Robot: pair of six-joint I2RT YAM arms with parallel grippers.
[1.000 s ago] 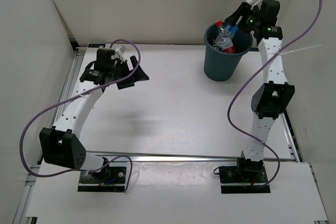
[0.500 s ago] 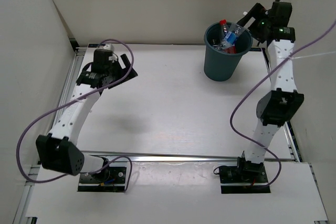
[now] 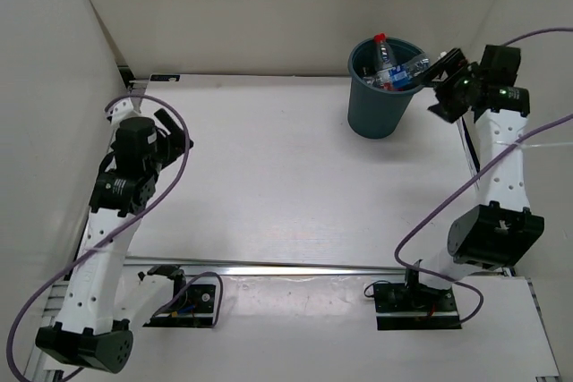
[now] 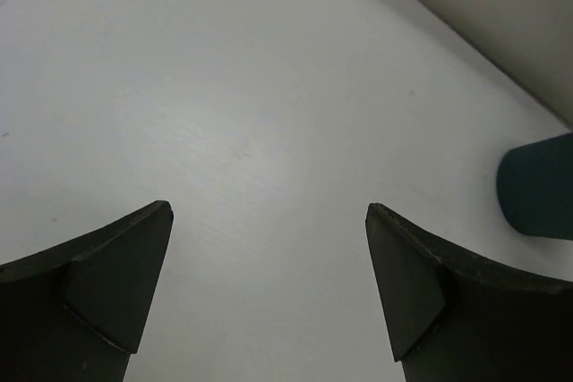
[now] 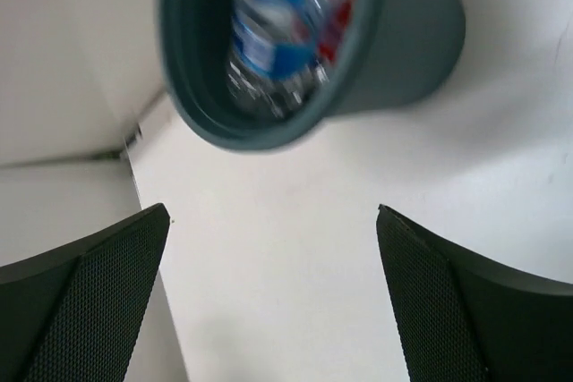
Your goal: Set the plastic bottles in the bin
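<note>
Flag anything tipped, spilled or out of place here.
Nothing stands out. The bin stands upright at the far right of the table, with the plastic bottles jumbled inside it and the red-capped bottle poking above the rim. The left gripper and right gripper are open and empty.

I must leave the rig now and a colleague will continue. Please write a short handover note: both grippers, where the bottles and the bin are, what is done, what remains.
Left gripper: open and empty, over the left side of the table, far from the bin.
Right gripper: open and empty, just right of the bin.
Bottles: inside the bin, which stands upright at the far right. One has a red cap; blue labels show too. The exact count is hard to tell.
Done: no bottle shows outside the bin, so the job looks finished.
Left: probably only parking the arms; confirm the count.
</note>
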